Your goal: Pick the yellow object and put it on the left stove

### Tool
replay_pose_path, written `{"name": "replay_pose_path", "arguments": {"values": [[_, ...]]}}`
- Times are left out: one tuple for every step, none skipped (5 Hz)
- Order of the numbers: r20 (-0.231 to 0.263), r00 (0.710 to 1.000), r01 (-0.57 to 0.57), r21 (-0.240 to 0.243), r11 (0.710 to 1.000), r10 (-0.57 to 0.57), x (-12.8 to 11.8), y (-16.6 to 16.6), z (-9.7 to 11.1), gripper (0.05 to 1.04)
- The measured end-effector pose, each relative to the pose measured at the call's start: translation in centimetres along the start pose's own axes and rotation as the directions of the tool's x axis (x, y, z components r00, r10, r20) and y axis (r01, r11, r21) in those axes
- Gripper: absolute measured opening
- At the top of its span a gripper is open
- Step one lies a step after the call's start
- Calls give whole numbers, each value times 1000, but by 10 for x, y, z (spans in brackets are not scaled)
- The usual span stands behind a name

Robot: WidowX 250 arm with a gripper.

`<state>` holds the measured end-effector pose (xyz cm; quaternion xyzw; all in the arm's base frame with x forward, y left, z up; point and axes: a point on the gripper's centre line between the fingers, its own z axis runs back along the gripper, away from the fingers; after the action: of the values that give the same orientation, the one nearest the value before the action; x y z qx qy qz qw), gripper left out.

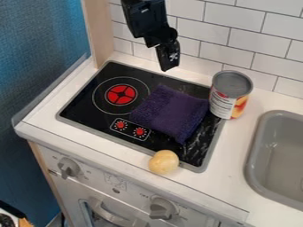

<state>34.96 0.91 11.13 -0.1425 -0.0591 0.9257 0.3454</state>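
While the black gripper (168,58) hangs over the back of the stovetop (80,106), I cannot tell whether it is open or closed. Below it, a purple cloth (172,111) lies between the red left burner (121,94) and an upright can (230,95). Farther forward, the yellow object (163,162) sits at the stovetop's front edge, with the gray sink (284,150) off to the right.

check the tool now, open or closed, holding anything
Tool: holding nothing visible, up over the back of the stove; open or closed can't be told.
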Motion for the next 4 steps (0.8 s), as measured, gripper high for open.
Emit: {"name": "replay_pose_path", "arguments": {"values": [[24,1000,-9,21,1000,9,4,3,-10,999],[53,998,-30,29,999,28,12,20,-10,999],[41,999,-30,25,999,29,12,36,-1,999],[34,999,-12,70,997,10,19,62,-8,999]]}}
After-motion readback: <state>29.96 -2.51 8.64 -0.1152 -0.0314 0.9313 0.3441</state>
